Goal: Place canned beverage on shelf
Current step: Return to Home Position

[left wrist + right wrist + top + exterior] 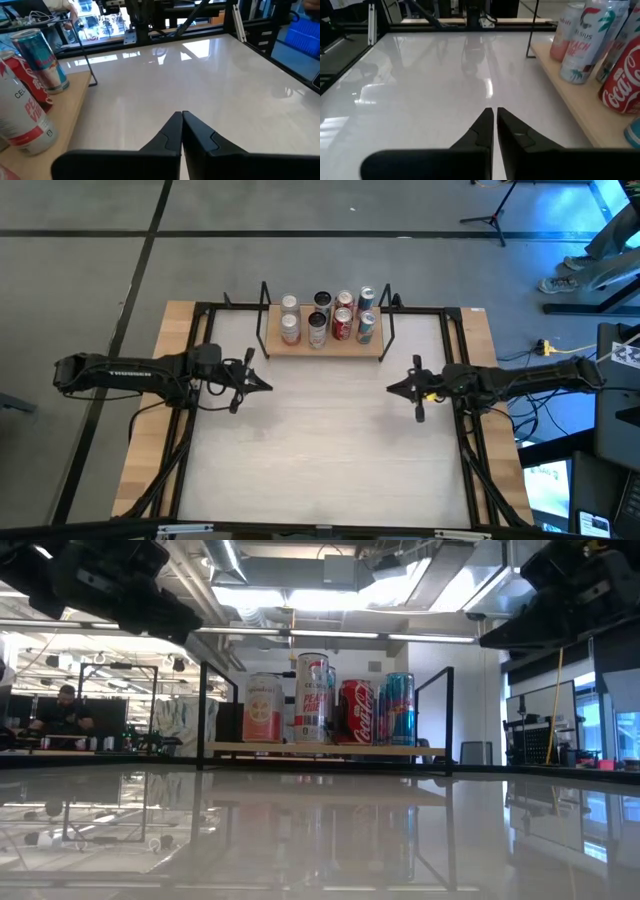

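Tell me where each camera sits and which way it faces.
High: above the table, straight down; left gripper, right gripper, shelf.
Low: tabletop height, level toward the cans; arm undersides in top corners.
Left wrist: on the left arm, facing across the table; own shut fingers.
Right wrist: mirrored; own shut fingers.
Shared: both wrist views catch the red cola can.

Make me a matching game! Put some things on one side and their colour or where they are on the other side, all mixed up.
Things:
1. left gripper
2. right gripper
3. cola can
4. shelf

Matches:
A. red
B. light wood with black wire ends
C. shut, over the right side of the table
D. shut, over the table's left side

Pairs: 1-D, 2-C, 3-A, 4-B
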You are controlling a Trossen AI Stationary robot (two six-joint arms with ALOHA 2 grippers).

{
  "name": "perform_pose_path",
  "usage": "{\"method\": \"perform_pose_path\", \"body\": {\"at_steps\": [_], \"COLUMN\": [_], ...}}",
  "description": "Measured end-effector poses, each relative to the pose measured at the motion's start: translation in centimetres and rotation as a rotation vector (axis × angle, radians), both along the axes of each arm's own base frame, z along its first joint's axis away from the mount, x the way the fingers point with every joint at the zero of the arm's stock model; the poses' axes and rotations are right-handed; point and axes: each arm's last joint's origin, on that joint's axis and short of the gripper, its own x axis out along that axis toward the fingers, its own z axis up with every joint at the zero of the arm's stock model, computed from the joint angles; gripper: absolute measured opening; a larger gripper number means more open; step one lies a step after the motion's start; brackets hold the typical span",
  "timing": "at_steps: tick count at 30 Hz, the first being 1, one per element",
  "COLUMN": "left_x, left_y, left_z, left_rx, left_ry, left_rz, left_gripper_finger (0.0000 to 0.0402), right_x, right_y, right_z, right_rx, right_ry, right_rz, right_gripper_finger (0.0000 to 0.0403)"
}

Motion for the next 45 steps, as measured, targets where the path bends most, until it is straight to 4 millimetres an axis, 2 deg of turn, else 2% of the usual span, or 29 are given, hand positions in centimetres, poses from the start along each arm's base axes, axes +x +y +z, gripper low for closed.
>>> {"method": "perform_pose_path", "body": {"at_steps": [4,9,11,14,17,23,31,37,42,45], "left_x": [-0.1,-0.5,-0.7,-1.2,-1.7,-2.3,-3.5,-4.4,-5.2,-5.8], "left_y": [0.2,0.5,0.6,0.8,0.4,-1.1,-2.6,-2.5,-2.8,-2.7], "left_z": [-0.2,-1.7,-2.8,-4.2,-4.9,-4.6,-4.8,-5.0,-5.0,-4.9], "left_rx": [-0.006,-0.077,-0.126,-0.185,-0.200,-0.189,-0.175,-0.151,-0.135,-0.149], "left_ry": [0.008,-0.012,-0.016,-0.040,-0.070,-0.114,-0.180,-0.189,-0.099,-0.111], "left_rz": [0.003,-0.001,0.063,0.251,0.312,0.305,0.219,0.313,0.189,0.217], "left_gripper_finger": [0.0001,0.0000,0.0001,0.0000,0.0000,0.0000,0.0001,0.0001,0.0001,0.0001], "right_x": [-0.7,-1.4,-1.6,-2.0,-2.3,-2.9,-3.8,-4.2,-4.2,-4.2], "right_y": [-0.1,-0.1,-0.1,-0.2,-0.3,-0.5,-0.4,-0.4,-0.3,-0.3], "right_z": [-0.5,-1.2,-1.6,-2.0,-2.4,-3.3,-4.2,-4.2,-4.2,-4.2], "right_rx": [0.003,0.015,0.038,0.065,0.070,0.068,0.061,0.057,0.047,0.046], "right_ry": [-0.018,-0.042,-0.048,-0.058,-0.071,-0.102,-0.164,-0.223,-0.219,-0.218], "right_rz": [0.000,-0.002,-0.014,-0.052,-0.078,-0.115,-0.042,-0.040,-0.008,-0.003], "right_gripper_finger": [0.0018,0.0019,0.0019,0.0019,0.0019,0.0019,0.0019,0.0019,0.0019,0.0019]}}
